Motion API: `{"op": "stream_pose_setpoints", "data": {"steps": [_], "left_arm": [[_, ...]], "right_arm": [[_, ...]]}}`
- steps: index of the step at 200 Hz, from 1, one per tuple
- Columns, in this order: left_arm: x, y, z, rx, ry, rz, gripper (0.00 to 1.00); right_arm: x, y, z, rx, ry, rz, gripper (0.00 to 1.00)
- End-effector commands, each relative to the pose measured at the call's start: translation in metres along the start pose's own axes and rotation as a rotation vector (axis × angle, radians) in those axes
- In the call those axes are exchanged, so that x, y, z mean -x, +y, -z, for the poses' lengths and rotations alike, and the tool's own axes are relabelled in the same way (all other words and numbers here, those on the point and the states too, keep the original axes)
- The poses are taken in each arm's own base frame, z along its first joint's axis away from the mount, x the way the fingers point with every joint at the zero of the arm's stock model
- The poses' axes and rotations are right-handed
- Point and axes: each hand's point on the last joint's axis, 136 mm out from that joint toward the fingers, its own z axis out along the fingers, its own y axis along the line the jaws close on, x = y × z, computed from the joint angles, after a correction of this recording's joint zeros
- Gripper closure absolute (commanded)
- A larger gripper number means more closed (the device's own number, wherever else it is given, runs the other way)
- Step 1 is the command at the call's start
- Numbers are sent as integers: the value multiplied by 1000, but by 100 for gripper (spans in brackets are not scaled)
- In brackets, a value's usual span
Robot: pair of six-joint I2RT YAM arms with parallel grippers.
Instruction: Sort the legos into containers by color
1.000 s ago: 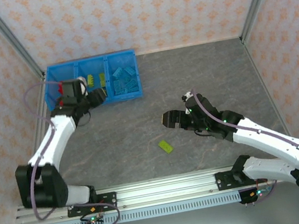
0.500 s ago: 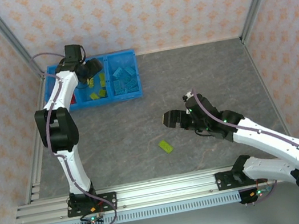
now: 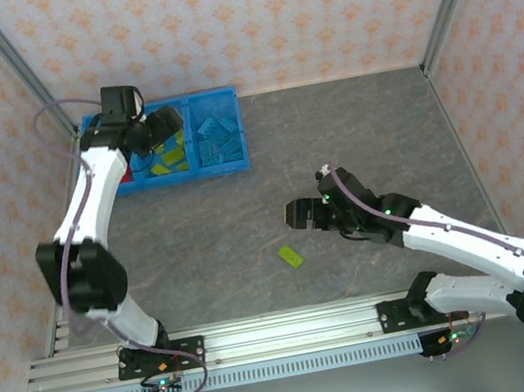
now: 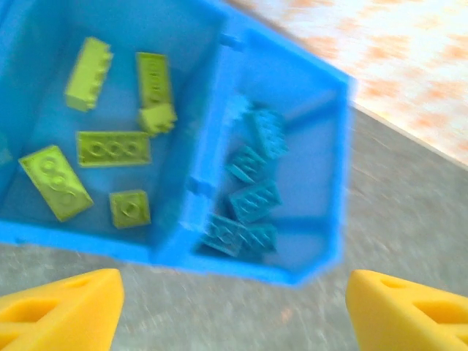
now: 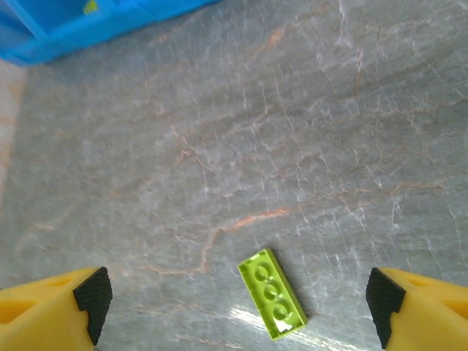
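Upper left, the blue bin (image 3: 227, 169) holds lime green legos (image 4: 113, 148) in its middle compartment and light blue legos (image 4: 252, 201) in its right one. The left end effector (image 3: 164, 127) hovers above it, spread and empty. One lime brick (image 3: 290, 256) lies mid-frame, unmoved and unobstructed. The right end effector (image 3: 294, 215), also spread, has edged nearer to it. The desk (image 3: 352, 129) is grey and marbled, and the walls (image 3: 310, 5) are peach-patterned.

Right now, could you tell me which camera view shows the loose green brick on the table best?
The right wrist view: the green brick lies close and sharp on the table, its hollow underside visible. The top view shows the brick as a small green patch near the right gripper.
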Motion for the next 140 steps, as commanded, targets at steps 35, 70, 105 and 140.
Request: {"op": "stream_pose_setpoints", "data": {"steps": [35,70,105,140], "left_arm": [[-95,-22,96,29,54,-487,14],[-163,-19,126,-175,233,-622,5],[-219,-10,145,-343,359,-657,3],[-251,-33,157,-605,436,-634,6]], "right_arm": [[-55,0,-39,-216,215,298,12],[-82,1,-66,-258,319,380,16],[-89,-22,-86,-376,330,385,24],[-100,-20,-98,-348,372,382,41]]}}
